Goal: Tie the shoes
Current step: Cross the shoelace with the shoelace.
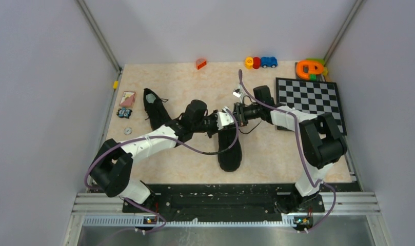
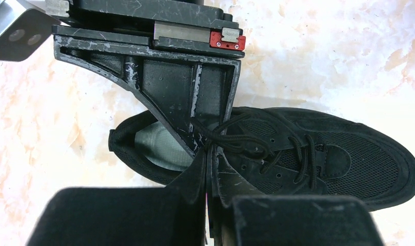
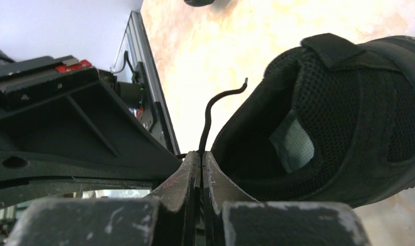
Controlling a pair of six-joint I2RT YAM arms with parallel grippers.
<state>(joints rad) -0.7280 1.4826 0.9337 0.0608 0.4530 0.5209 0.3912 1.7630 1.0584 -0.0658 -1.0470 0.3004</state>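
The near shoe [image 1: 230, 151] lies on its sole in the middle of the worktop [image 1: 277, 154], toe toward the arm bases, and both arms meet over its collar. The far shoe [image 1: 153, 106] sits well apart to the left with nothing touching it, and its lacing looks loose. The left hand [image 2: 208, 159] has its fingers pressed together right where the laces [image 2: 256, 148] bunch above the tongue, and it seems to nip a strand there, though the black cord against black fingers makes the exact hold hard to read. The right hand [image 3: 201, 159] is likewise pressed together, pinching a lace with the lace tip [image 3: 223, 97] curling up free just past its fingers, beside the heel opening. This looks like an early stage of the knot on the near shoe, with each hand holding one strand and no bow formed yet. To do it well, the two hands should draw apart slowly and in opposite directions, low over the shoe, so the cord slides through the eyelets rather than lifting or rolling the shoe. The right hand holds near the end of its strand, so a sharp tug could pull the tip out; a steady pull is safer. The hands are nearly touching, so crossing the strands calls for one hand to pass clearly above the other.
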